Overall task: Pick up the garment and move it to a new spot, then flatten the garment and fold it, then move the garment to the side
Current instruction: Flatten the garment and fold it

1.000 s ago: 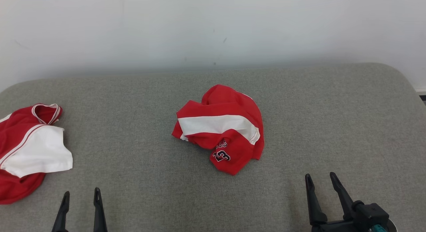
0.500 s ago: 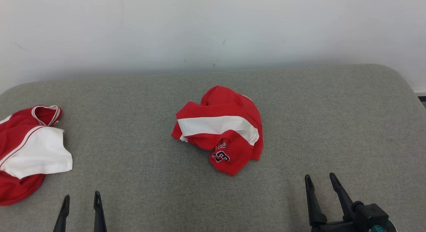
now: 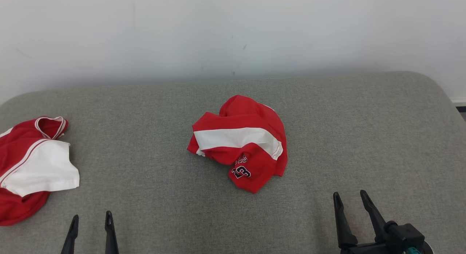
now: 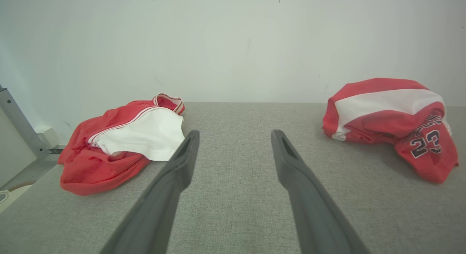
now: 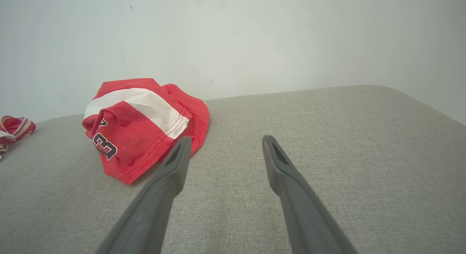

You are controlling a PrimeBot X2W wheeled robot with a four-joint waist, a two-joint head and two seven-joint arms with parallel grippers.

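Observation:
A crumpled red garment (image 3: 238,141) with a white band and a dark "23" lies in a heap at the middle of the grey padded table (image 3: 364,130). The left wrist view has this garment (image 4: 389,115) at the right, and the right wrist view has it (image 5: 142,115) left of the fingers. My left gripper (image 3: 91,215) is open near the front left edge, well short of the heap. Between its fingers (image 4: 236,133) there is only bare table. My right gripper (image 3: 349,193) is open at the front right, and its jaws (image 5: 227,138) hold nothing.
A second red-and-white garment (image 3: 32,166) lies spread at the table's far left edge, left of my left fingers (image 4: 123,144). A white wall (image 3: 233,31) rises straight behind the table. The table's right corner (image 3: 433,86) is rounded.
The whole head picture has slid down slightly, so the camera moved. The left gripper sits a little lower in that view. Both garments lie as before, and both grippers stay open.

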